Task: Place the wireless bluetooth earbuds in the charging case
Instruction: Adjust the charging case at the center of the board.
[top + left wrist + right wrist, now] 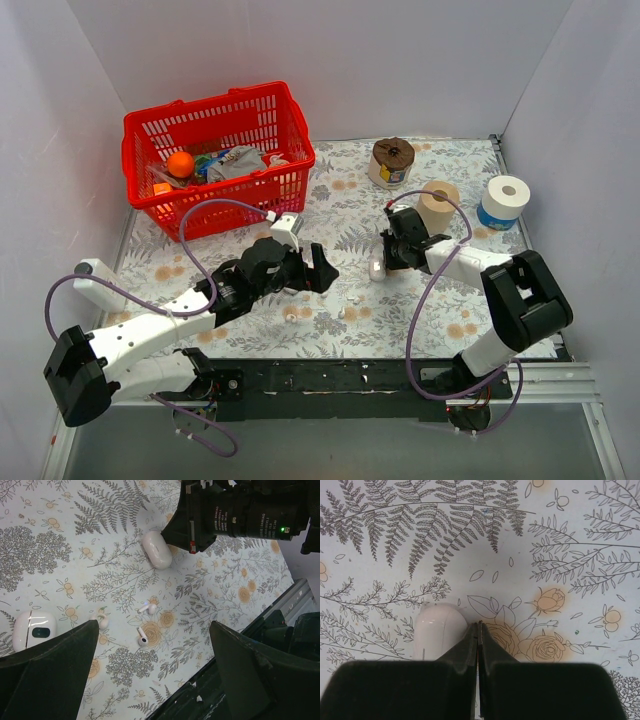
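The closed white charging case (156, 550) lies on the floral cloth, also seen in the top view (376, 268) and the right wrist view (437, 627). My right gripper (479, 625) is shut and empty, its tips against the case's right side; it shows in the top view (385, 260). Two tiny white earbuds (147, 607) (141, 637) lie loose on the cloth nearer the front edge. My left gripper (155, 680) is open and empty, hovering above the cloth short of the earbuds, left of the case in the top view (322, 272).
A second white rounded object with a dark oval window (34, 630) and a small white piece (100, 621) lie near the left finger. A red basket (220, 150) stands back left. Three tape rolls (392, 160) (438, 205) (503, 200) stand back right. A black rail (330, 375) runs along the front edge.
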Available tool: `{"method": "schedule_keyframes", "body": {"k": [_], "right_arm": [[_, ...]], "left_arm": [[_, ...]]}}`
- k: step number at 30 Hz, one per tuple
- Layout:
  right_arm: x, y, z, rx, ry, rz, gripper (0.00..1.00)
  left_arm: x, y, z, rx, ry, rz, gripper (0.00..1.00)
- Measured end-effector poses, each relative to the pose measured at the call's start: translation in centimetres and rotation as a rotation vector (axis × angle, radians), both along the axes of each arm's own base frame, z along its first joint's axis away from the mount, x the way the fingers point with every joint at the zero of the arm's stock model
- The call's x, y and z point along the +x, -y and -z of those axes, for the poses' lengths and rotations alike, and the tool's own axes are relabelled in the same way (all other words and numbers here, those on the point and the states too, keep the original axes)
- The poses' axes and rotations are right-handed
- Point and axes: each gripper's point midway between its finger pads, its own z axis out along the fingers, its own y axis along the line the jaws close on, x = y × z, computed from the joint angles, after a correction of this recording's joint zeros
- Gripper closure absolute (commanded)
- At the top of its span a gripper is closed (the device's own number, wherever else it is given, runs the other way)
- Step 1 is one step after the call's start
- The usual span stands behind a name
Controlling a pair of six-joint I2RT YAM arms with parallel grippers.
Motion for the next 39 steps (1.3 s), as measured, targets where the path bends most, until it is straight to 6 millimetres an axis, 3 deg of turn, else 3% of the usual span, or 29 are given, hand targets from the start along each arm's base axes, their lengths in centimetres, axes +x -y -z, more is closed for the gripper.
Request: {"method": "schedule_keyframes", "body": {"k": [14,22,26,28,30,33,39], "right_arm": [[-0.2,-3.4,0.0,0.104,0.003,-0.171,0.99],[-1.5,-7.5,-0.1,0.144,-0.01,-0.31,0.98],[-1.9,-8.2,-0.2,0.154,-0.015,-0.325,0.87],[-1.9,-7.9,-0.4,0.148,-0.015,-0.305,0.76],[-1.8,-7.4,-1.4,0.144,-0.001,-0.275,0.67],[-1.4,-6.6,-4.7,0.149,0.073,-0.223,0.62],[-0.9,-4.0,-13.8,0.192,0.29,-0.088,0.61]], "left_arm": [[-0.3,0.1,0.6,0.014,-0.005,0.025,0.06],[-0.5,0.0,1.1,0.02,-0.014,0.031,0.06],[-0.7,-0.3,1.8,0.034,-0.027,0.023,0.04],[-0.5,-0.6,2.0,0.042,-0.032,0.003,0.02],[-0.2,-0.8,2.2,0.043,-0.039,-0.027,0.02],[0.4,-1.4,2.9,0.054,-0.067,-0.096,0.02],[0.9,-1.0,5.2,0.092,-0.153,-0.151,0.02]]}}
